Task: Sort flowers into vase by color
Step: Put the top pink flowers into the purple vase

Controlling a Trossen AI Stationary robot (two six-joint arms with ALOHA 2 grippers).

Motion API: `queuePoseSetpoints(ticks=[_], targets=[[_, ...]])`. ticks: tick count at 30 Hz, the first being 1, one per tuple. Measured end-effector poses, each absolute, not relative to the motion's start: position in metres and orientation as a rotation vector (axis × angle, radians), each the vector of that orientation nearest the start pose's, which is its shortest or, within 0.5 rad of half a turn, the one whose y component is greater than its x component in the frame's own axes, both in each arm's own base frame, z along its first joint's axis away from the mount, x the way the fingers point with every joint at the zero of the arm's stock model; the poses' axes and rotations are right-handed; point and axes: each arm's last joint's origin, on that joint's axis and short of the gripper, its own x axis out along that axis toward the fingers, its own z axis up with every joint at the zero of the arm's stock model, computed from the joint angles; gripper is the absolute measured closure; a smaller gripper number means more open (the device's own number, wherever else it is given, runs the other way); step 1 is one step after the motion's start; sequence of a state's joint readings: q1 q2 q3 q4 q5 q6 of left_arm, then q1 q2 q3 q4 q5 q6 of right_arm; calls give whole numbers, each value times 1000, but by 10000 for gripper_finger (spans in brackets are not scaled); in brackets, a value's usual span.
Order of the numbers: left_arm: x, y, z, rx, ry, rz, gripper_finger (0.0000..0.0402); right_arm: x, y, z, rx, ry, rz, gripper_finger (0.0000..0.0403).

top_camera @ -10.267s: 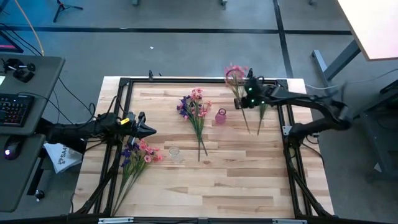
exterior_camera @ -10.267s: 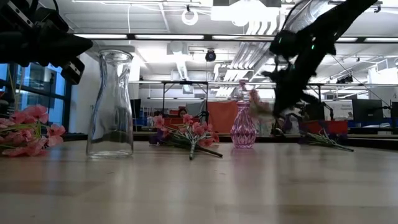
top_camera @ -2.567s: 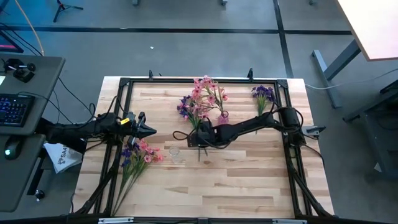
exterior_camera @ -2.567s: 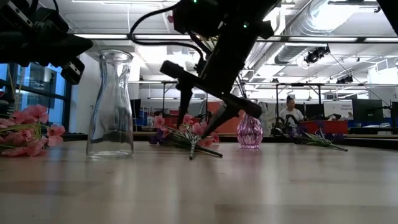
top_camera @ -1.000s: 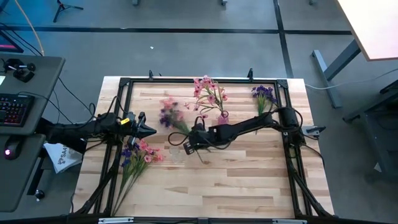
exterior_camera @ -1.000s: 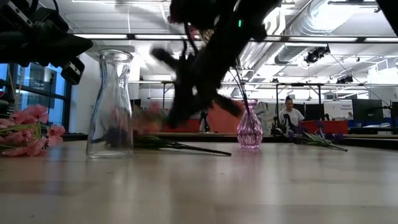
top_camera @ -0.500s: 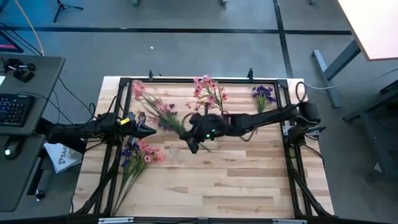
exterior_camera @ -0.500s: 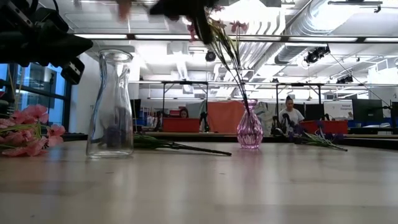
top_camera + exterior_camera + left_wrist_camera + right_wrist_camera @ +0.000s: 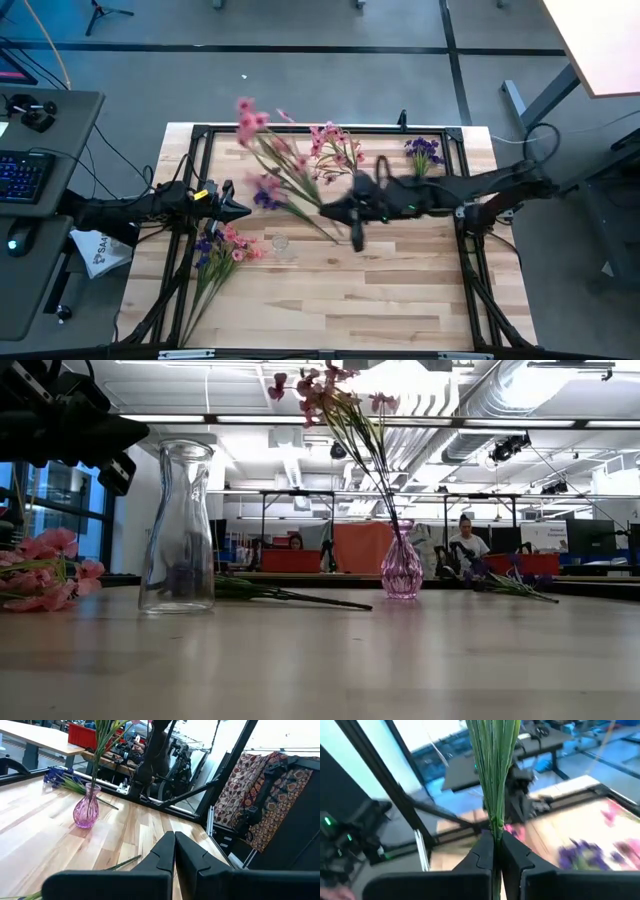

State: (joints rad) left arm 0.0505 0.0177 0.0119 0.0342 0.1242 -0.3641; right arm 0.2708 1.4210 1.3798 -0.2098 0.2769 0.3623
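High view: right gripper (image 9: 345,212) clamped on pink flowers (image 9: 275,153) stems mid-worktop; blossoms toward far-left corner.

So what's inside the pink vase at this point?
The pink vase holds green stems topped with pink blossoms. The tinted glass hides how far down the stems reach. No purple blossoms show in it.

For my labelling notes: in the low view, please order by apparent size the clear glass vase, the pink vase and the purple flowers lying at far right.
1. clear glass vase, though it stands nearer the camera
2. pink vase
3. purple flowers; smallest, but farthest, so true size is unsure
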Motion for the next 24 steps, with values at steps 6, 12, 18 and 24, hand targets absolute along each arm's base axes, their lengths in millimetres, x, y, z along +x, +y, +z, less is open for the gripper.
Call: queuePoseSetpoints(ticks=[6, 12, 18, 24], targets=[[98, 1, 170, -361, -15, -77, 401, 252, 81, 359, 413, 235, -142, 402], [98, 1, 169, -361, -15, -78, 401, 205, 73, 333, 453, -67, -180, 402], [98, 1, 170, -361, -15, -77, 401, 184, 50, 297, 329, -363, -303, 402], [98, 1, 169, -361, -14, -77, 401, 186, 18, 256, 288, -385, -471, 402]])
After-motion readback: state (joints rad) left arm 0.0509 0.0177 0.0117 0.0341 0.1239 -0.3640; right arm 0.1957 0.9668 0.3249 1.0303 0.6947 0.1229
